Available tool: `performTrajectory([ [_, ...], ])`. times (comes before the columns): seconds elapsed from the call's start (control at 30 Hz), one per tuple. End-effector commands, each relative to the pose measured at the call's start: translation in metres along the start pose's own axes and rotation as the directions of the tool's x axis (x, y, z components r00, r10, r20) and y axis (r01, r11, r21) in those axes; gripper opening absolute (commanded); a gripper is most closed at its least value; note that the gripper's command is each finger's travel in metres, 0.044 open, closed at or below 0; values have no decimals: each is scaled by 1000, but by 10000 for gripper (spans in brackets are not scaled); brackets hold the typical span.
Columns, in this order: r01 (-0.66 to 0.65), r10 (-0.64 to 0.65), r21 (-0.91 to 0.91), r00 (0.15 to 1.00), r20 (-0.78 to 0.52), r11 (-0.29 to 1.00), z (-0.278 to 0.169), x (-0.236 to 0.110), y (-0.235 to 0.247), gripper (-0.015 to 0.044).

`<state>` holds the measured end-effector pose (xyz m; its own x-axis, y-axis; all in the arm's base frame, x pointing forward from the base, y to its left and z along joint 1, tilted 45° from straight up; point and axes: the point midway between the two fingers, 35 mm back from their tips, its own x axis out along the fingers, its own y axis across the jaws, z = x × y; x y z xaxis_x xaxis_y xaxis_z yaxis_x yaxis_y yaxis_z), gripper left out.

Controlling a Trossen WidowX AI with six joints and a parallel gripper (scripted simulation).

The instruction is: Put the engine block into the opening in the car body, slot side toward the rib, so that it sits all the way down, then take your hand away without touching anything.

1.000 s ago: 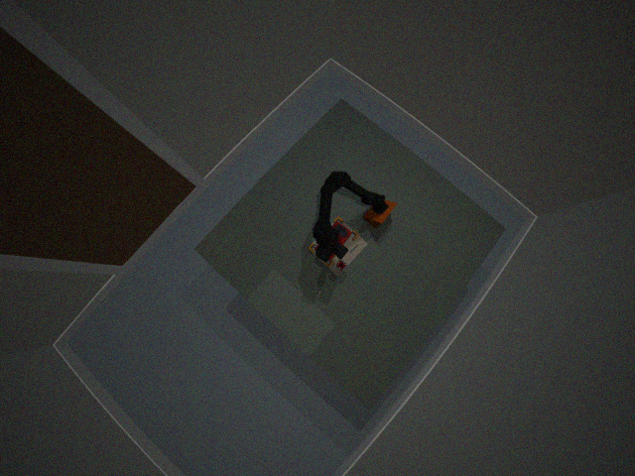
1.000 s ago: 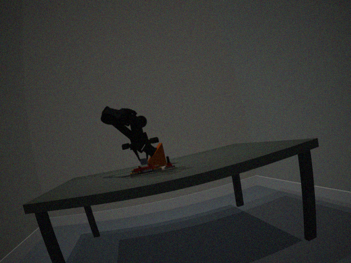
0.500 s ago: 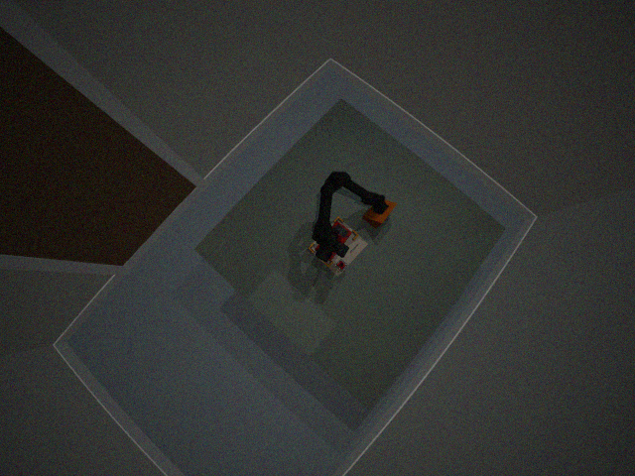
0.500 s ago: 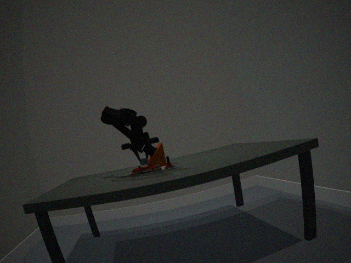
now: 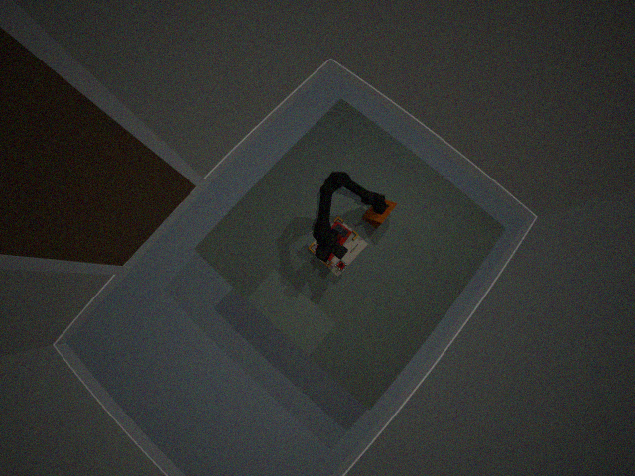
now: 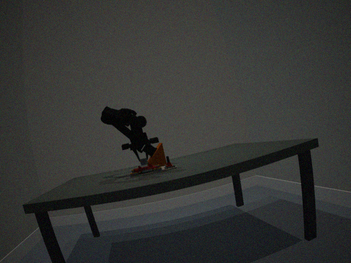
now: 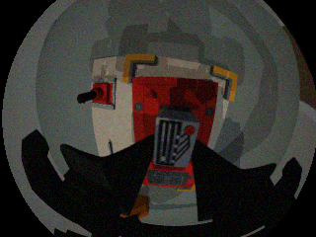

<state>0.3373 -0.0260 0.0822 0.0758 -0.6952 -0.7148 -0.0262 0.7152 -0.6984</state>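
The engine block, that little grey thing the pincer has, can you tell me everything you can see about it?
The engine block is a small grey rectangular piece with dark ribbed slots on its face and a small red dot near one corner. It looks like hard plastic or metal. The dark pincer is shut on it, a finger on each side. It hangs over the red opening of the car body, which has yellow corner marks. Whether it touches the body cannot be told.

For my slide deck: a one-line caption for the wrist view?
End effector holds the grey engine block above the red car body.
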Motion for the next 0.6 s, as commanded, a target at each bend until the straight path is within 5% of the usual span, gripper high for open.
performTrajectory([
  [0.0, 3, -3, -18, 1000, 1, 1000, 0, 1, 0, 160],
  [0.57, 3, -3, -46, 1000, 1, 999, 0, 4, 0, 160],
])
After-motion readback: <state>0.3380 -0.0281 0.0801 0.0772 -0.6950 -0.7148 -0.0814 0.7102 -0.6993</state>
